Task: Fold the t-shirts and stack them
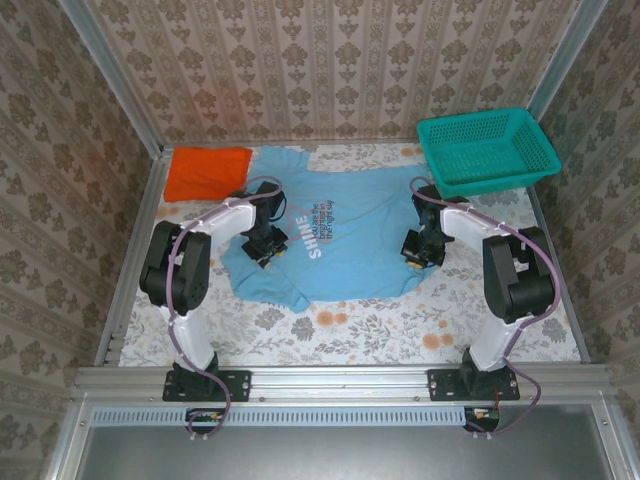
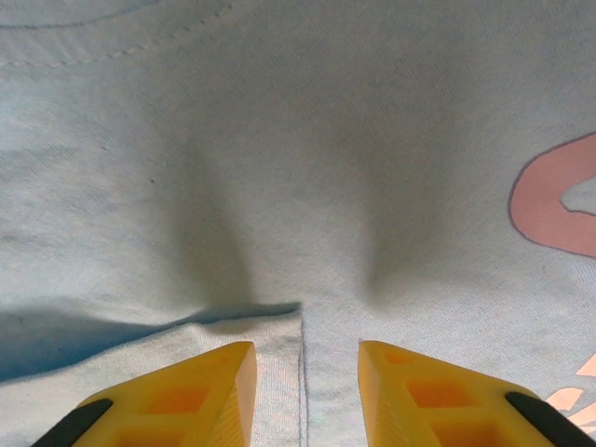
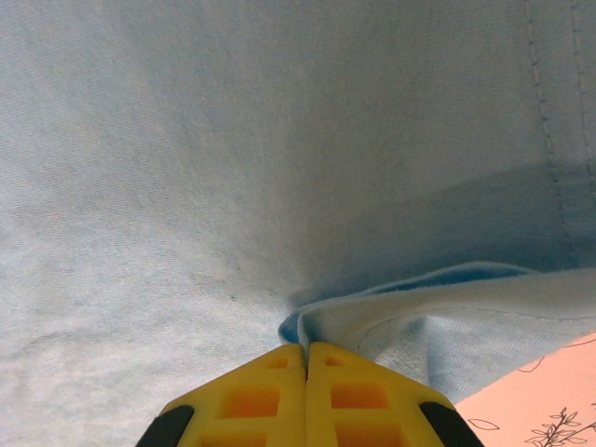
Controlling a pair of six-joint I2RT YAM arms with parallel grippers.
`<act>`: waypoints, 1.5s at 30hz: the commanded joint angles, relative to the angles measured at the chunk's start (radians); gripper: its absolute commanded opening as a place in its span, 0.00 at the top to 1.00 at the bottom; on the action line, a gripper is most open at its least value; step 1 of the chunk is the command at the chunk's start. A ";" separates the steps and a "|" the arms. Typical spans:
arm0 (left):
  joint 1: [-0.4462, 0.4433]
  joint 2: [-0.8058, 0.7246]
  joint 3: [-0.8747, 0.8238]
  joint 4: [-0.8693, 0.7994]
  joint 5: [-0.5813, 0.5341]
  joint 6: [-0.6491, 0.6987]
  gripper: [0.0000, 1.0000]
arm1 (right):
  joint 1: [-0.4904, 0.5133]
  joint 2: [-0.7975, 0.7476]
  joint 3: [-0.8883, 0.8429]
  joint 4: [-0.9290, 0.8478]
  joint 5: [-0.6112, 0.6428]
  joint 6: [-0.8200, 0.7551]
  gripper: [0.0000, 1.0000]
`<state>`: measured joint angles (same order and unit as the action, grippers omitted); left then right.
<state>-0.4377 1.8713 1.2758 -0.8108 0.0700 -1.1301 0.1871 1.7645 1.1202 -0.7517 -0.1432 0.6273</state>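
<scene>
Top external view: blue shirt (image 1: 340, 240) spread mid-table, orange shirt (image 1: 207, 172) folded at the far-left corner. Right gripper (image 3: 305, 356) pinches the blue shirt's edge; left gripper (image 2: 305, 363), jaws part-open over a seam, should close fully before both lift evenly.

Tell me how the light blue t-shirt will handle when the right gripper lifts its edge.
Likely floppy: the light blue t-shirt bunches into soft folds at the shut right gripper, so it should drape rather than hold shape. Probably light, being thin cloth lying flat. It may drag and wrinkle across the table.
</scene>
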 commanded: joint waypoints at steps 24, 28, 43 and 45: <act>-0.002 0.023 -0.040 -0.018 -0.034 -0.010 0.76 | -0.021 -0.011 -0.017 -0.001 -0.029 -0.021 0.98; -0.001 0.017 -0.042 -0.024 -0.039 -0.007 0.83 | -0.026 -0.016 -0.022 -0.002 -0.029 -0.021 0.98; -0.010 -0.091 -0.053 -0.077 -0.072 0.093 1.00 | -0.050 -0.078 -0.087 -0.017 -0.055 -0.014 0.99; -0.012 -0.116 -0.072 -0.084 -0.073 0.108 1.00 | -0.058 -0.090 -0.103 -0.019 -0.064 -0.012 0.99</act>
<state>-0.4431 1.8141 1.2327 -0.8383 0.0265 -1.0729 0.1402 1.7130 1.0428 -0.7471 -0.1780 0.6239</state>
